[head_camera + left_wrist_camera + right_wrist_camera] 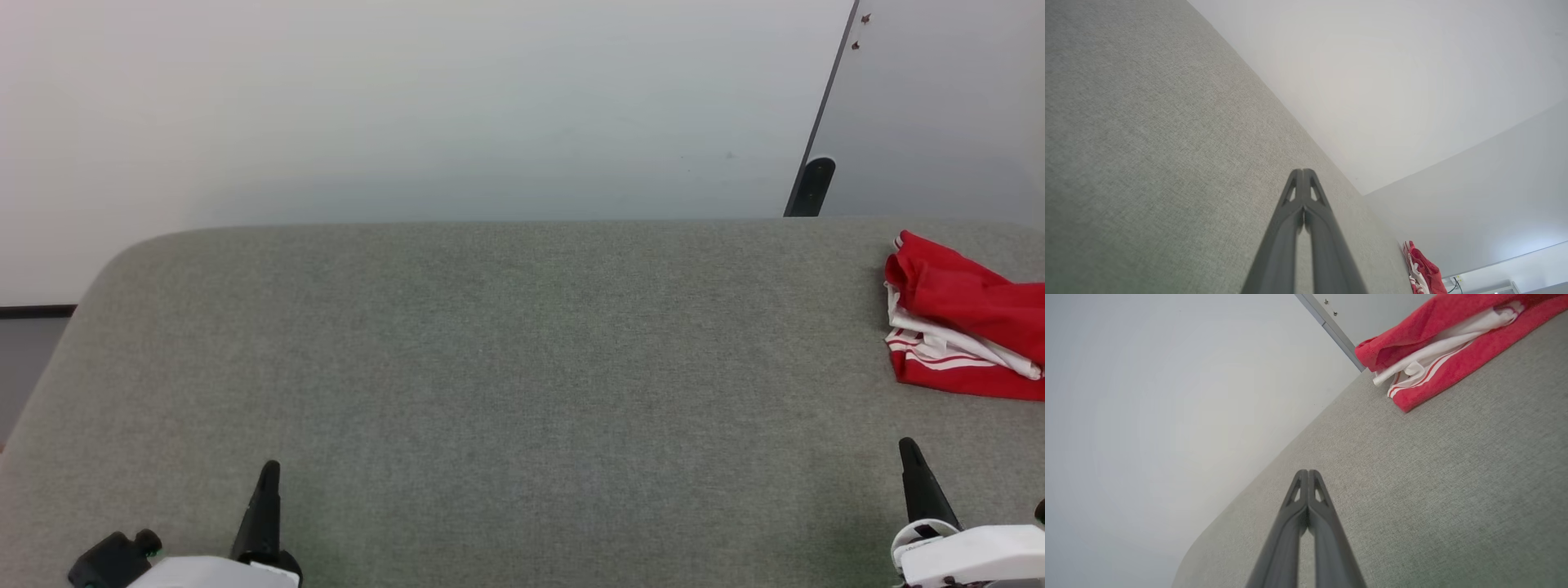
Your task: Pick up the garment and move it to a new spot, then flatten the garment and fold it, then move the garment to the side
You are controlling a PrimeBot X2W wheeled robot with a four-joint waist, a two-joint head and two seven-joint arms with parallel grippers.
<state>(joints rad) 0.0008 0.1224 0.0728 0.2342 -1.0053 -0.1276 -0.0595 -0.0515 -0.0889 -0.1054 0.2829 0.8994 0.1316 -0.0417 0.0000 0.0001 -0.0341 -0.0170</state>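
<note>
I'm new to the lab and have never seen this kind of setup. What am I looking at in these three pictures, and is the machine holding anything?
It is a two-armed robot at a grey fabric-covered surface. The wide picture comes from a camera on its head, looking down. The left gripper shows at lower left, the right gripper at lower right. The other two pictures come from cameras on each wrist, looking along that arm's two dark fingers. Both pairs of fingers are pressed together and hold nothing. The garment, red with white striped parts, lies folded at the surface's far right, untouched.
</note>
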